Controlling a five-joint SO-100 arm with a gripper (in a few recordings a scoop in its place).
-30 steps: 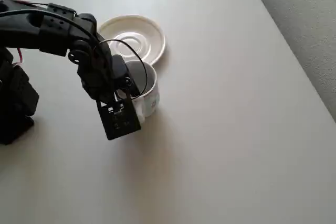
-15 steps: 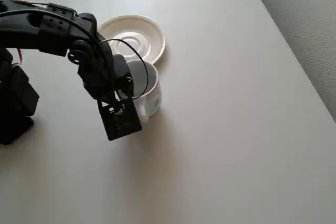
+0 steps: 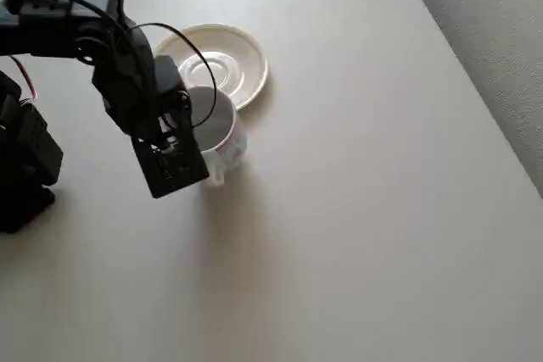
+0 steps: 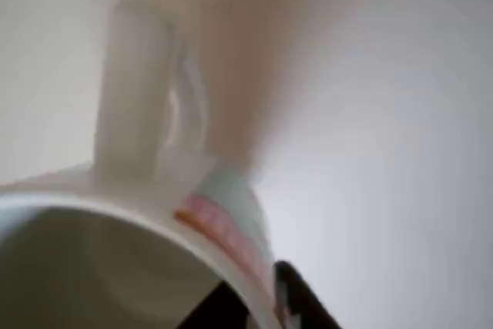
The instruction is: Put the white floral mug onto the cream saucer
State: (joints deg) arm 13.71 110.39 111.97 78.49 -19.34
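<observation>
The white floral mug (image 3: pixel 222 135) sits by the desk's (image 3: pixel 356 209) far-left part, just beside the cream saucer (image 3: pixel 222 64), not yet on it. The gripper (image 3: pixel 188 137) pinches its rim wall, one finger inside, likely to carry it across.

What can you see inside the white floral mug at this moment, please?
The white floral mug looks empty: bare white inner wall in the wrist view. A dark finger sits at its rim. The arm covers the mug's left side in the overhead view.
</observation>
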